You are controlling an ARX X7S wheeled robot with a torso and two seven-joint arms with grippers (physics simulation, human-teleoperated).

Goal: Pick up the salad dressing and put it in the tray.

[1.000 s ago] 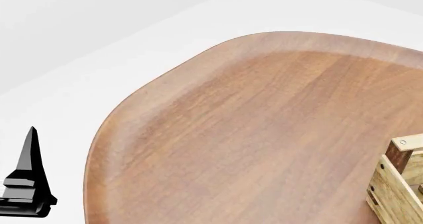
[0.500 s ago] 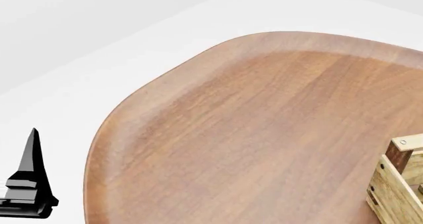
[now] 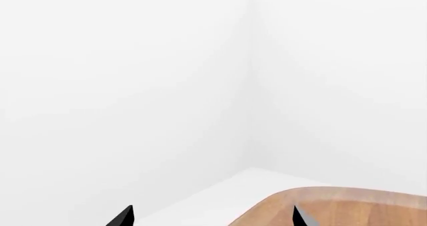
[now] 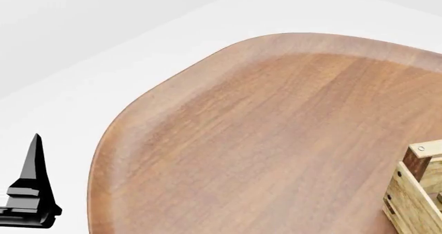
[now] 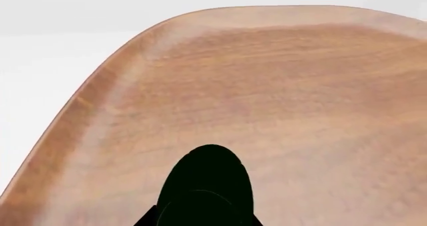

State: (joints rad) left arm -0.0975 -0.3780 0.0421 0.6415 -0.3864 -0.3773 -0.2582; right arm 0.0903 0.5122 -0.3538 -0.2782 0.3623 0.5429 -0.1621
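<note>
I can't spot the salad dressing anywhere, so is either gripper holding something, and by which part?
The left gripper holds nothing: its black fingertips stand apart with only wall, floor and the table's edge between them. The right gripper shows only as a dark shape over the brown wooden table, so it cannot be told.

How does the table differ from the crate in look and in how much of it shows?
The table is smooth reddish-brown wood with a rounded edge; the crate is pale, straight-edged wood with a dark corner post. The table fills most of the head view; only a corner of the crate shows, at the right edge. Both are wooden.

White walls (image 3: 133,86); wooden table (image 4: 276,141)
</note>
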